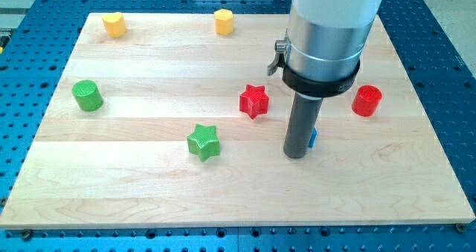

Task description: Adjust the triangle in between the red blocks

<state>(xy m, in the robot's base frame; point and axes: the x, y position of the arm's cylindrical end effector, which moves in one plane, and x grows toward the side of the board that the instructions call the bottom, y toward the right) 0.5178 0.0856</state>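
Note:
A red star block [253, 100] lies near the board's middle. A red cylinder block [367, 100] lies toward the view's right. Between them stands my dark rod, with my tip [296, 154] on the board. A blue block [313, 137] shows only as a thin sliver at the rod's right edge; the rod hides most of it, so its shape cannot be made out. My tip is touching or almost touching the blue block's left side, below and right of the red star.
A green star [203, 142] lies left of my tip. A green cylinder [87, 96] sits at the view's left. Two yellow blocks [113, 24] [224, 21] lie along the wooden board's [149, 192] top edge. The arm's wide silver body [327, 29] hides the board's upper right.

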